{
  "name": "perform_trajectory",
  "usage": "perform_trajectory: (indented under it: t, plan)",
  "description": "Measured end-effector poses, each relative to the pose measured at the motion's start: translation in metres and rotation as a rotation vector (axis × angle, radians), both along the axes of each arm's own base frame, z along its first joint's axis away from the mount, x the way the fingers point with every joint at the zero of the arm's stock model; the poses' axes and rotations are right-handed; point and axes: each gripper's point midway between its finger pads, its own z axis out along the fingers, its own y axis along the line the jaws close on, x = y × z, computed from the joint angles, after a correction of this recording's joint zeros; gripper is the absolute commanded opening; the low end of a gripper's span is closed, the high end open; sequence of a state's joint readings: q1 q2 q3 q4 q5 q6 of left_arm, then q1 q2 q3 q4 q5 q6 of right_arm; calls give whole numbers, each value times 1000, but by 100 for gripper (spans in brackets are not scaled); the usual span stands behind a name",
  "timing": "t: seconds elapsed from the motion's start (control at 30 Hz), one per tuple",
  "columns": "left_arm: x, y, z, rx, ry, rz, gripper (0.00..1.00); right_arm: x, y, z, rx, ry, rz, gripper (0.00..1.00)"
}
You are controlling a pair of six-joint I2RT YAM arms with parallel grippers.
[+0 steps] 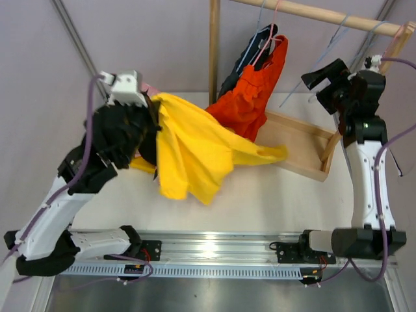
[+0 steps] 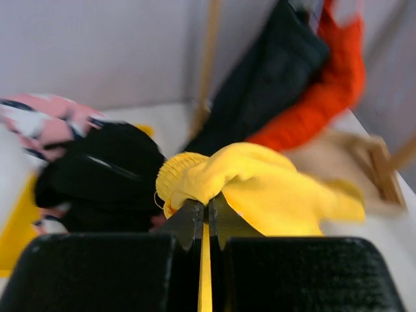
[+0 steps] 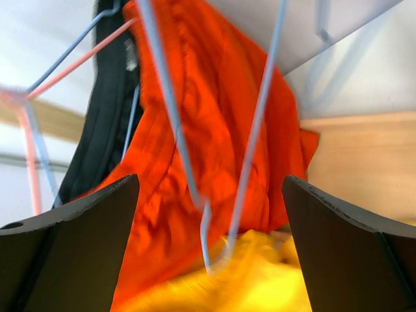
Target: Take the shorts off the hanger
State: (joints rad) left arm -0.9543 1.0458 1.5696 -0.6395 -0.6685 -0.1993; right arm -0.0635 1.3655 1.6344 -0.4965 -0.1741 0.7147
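Note:
My left gripper [image 1: 153,107] is shut on the waistband of the yellow shorts [image 1: 195,153], which swing out to the right above the table; the pinch shows in the left wrist view [image 2: 207,207]. The orange-red shorts [image 1: 255,91] and dark slate grey shorts [image 1: 250,55] hang on hangers from the wooden rail [image 1: 325,14]. Pink printed shorts [image 2: 39,123] and black shorts [image 2: 104,175] lie piled at left. My right gripper [image 1: 325,81] is open near the rail, with an empty pale blue hanger [image 3: 221,169] dangling between its fingers.
A wooden rack base [image 1: 305,146] lies on the table at back right, with an upright post [image 1: 213,52]. Empty hangers [image 1: 338,36] hang on the rail at right.

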Motion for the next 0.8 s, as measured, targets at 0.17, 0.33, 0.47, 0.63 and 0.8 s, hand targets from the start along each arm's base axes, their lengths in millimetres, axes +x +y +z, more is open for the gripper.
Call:
perform_trajectory:
  t: [0.17, 0.33, 0.47, 0.63, 0.8]
  plan:
    - [60, 55, 62, -13, -95, 185, 0, -64, 9, 18, -2, -90, 27, 99]
    - [135, 97, 82, 0, -92, 313, 0, -122, 17, 15, -6, -149, 59, 99]
    - [203, 120, 78, -2, -67, 361, 0, -143, 22, -3, -13, -126, 81, 99]
    - [252, 131, 34, 22, 22, 361, 0, -152, 26, -34, -14, -62, 109, 99]
    - [287, 127, -23, 52, 129, 342, 0, -158, 37, -38, 4, -69, 171, 99]
